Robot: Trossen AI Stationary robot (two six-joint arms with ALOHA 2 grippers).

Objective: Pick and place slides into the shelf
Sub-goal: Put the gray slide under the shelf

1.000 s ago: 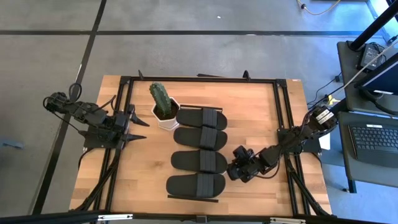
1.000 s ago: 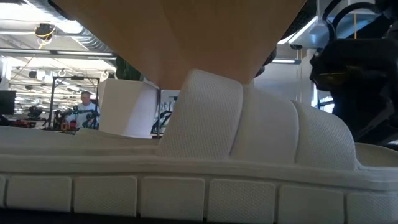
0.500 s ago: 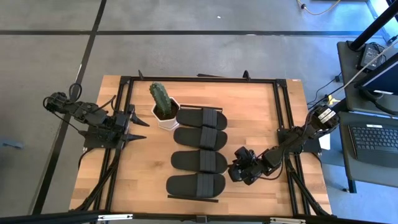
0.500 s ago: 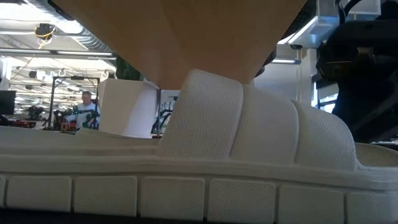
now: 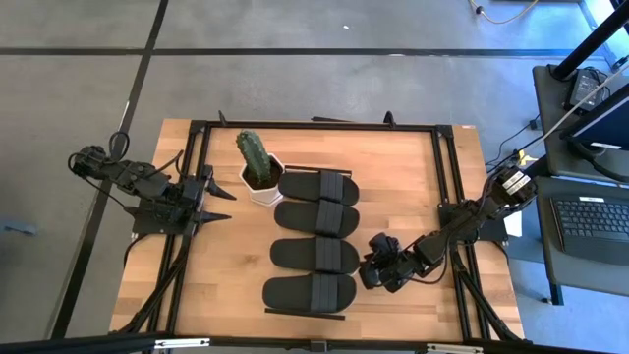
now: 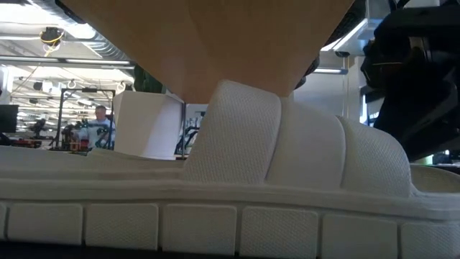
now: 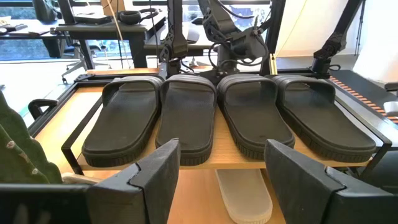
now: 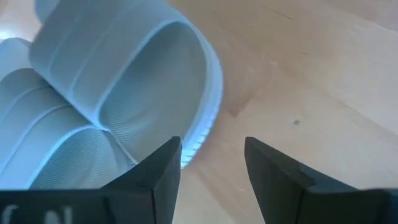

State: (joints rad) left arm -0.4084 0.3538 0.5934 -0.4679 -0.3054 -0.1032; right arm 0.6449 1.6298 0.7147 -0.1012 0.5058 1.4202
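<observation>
Right pincer (image 8: 208,165) hangs part open, empty, just beside a grey-beige slide (image 8: 118,93).

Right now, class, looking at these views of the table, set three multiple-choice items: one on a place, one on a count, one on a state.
1. Where does the cactus pot stand?
A. At the row's far end, beside a black slide
B. Under the right tool
C. On the floor

2. How many black slides lie on the shelf?
A. Two
B. Four
C. Six

3. How is the right tool?
A. Shut on a black slide
B. Open, beside a pale slide
C. Out of view

Answers: 1 A, the high view shows it next to the end slide; 2 B, four lie side by side; 3 B, its fingers stand apart with nothing between.
</observation>
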